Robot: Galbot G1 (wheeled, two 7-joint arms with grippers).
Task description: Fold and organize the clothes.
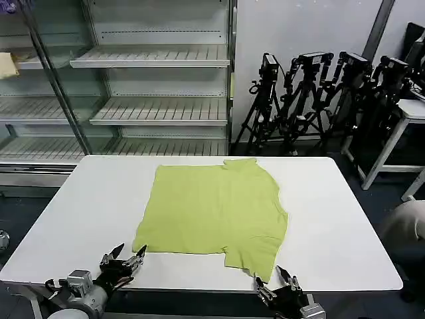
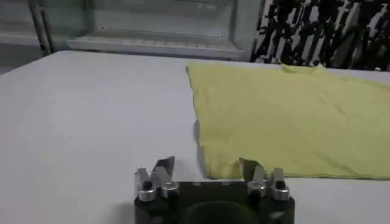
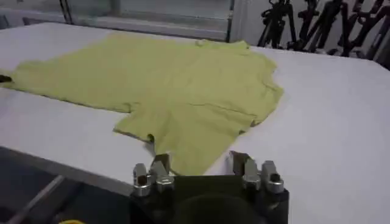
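The clothes are one lime yellow-green T-shirt lying flat and plain face up on the white table, with a sleeve pointing to the near edge. My left gripper hovers open just off the shirt's near left corner. At the near edge, my right gripper stands open by the tip of the near sleeve. In the left wrist view the left gripper has the corner between its fingers, apart from them. In the right wrist view the right gripper is open over the sleeve end.
Metal shelves stand behind the table. Several camera tripods crowd the back right beside a white side table. Bare tabletop lies left and right of the shirt.
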